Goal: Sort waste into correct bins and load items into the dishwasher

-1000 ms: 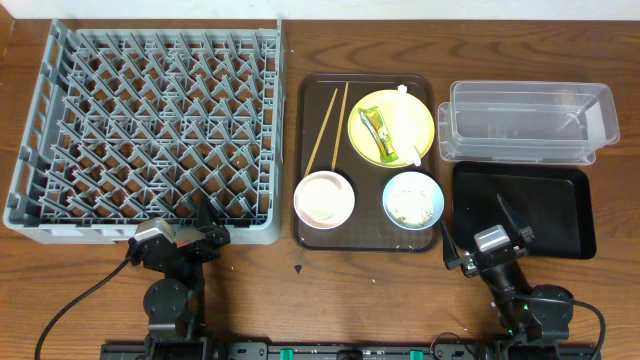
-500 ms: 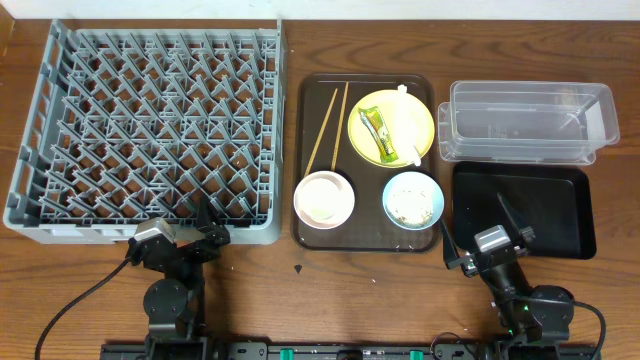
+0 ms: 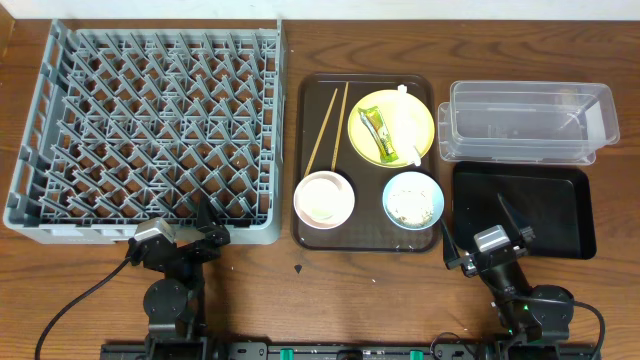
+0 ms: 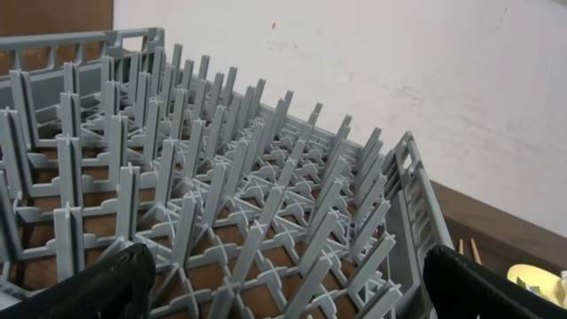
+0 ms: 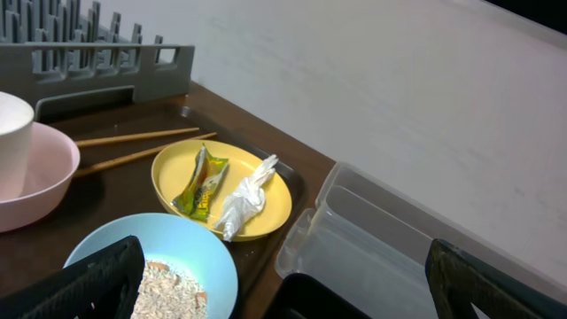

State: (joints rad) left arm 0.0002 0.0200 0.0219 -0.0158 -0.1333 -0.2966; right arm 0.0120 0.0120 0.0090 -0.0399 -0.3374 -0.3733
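Both jaws spread wide, empty, left gripper (image 4: pixel 288 288), right gripper (image 5: pixel 288 285)

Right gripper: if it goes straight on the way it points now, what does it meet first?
Probably the white wall at the back; the light blue bowl is lower, just ahead and slightly left of the right gripper; the yellow plate lies beyond. Depth is unclear.

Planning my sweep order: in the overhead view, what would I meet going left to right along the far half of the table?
large square grey plastic dish rack → thin wooden chopsticks → round yellow plate → clear plastic rectangular tub
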